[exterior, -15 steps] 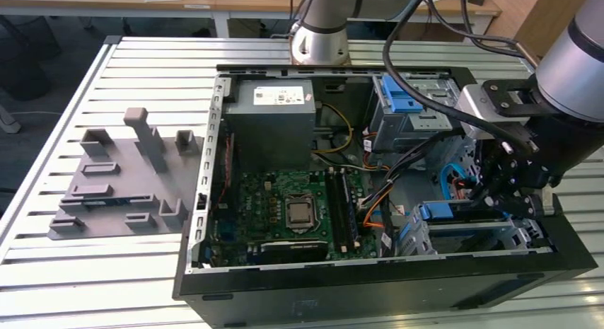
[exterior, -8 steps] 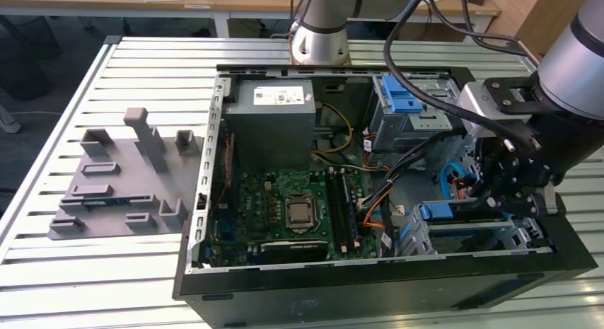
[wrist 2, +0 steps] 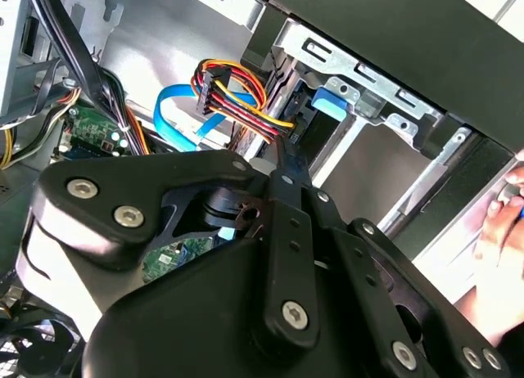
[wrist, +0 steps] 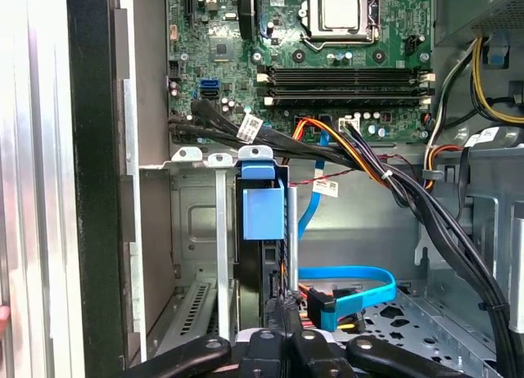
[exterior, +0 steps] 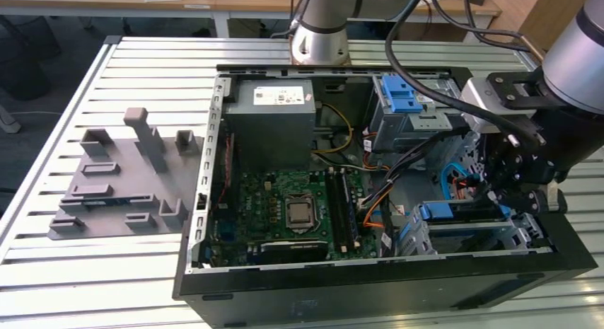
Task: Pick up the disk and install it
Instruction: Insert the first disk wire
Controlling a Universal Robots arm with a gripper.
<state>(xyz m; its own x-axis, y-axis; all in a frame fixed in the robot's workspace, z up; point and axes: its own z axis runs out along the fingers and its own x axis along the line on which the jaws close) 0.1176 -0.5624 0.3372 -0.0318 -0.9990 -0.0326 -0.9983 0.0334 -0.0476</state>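
The disk (exterior: 460, 211) stands on edge in the drive bay at the near corner of the open computer case, on the exterior view's right. In the first wrist view it shows as a dark slab with a blue plastic tab (wrist: 262, 210) between silver bay rails. In the second wrist view, another blue tab (wrist 2: 329, 102) sits under the bay's metal frame. My gripper (exterior: 485, 197) hangs just over the bay. Its black fingers (wrist: 286, 317) are pressed together at the disk's cable end, shut, with nothing seen between them.
A blue data cable (wrist: 352, 281) and a bundle of coloured power wires (wrist 2: 239, 98) lie close to the fingers. The motherboard (exterior: 293, 201), a grey power supply box (exterior: 274, 120) and a second cage with a blue latch (exterior: 411, 106) fill the case. A person's hand (wrist 2: 501, 222) is beside the case wall.
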